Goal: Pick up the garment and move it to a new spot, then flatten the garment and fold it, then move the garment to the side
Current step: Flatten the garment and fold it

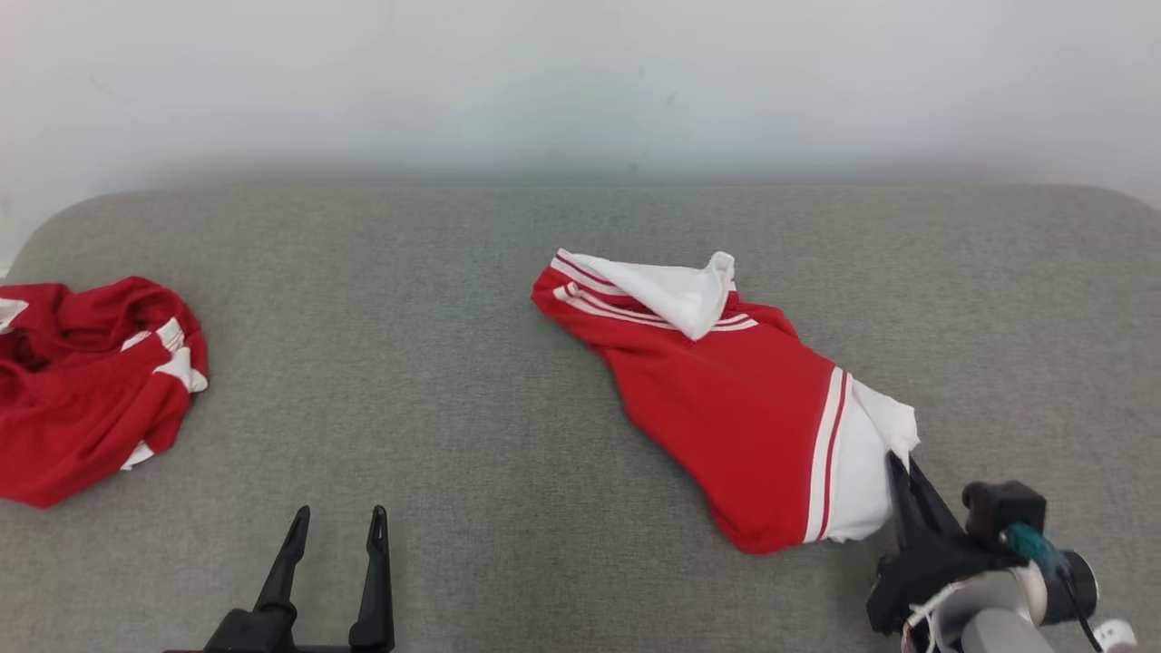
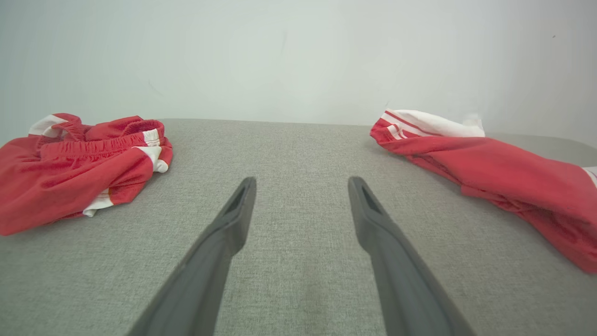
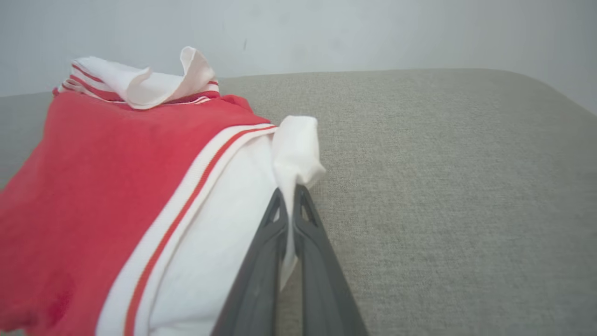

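The garment (image 1: 726,399) is red with white panels and red-white stripes, lying crumpled right of centre on the grey padded surface (image 1: 453,317). It also shows at the right of the left wrist view as the garment (image 2: 503,172), and up close in the right wrist view as the garment (image 3: 140,186). My right gripper (image 1: 900,464) is shut on the garment's white near-right corner; its fingers pinch the white cloth (image 3: 290,196) between them. My left gripper (image 1: 337,519) stands open low at the front left, nothing between its fingers (image 2: 233,219).
A second red and white garment (image 1: 82,381) lies bunched at the surface's left edge, also seen as the bunched garment (image 2: 79,163) in the left wrist view. A pale wall (image 1: 580,82) rises behind the surface.
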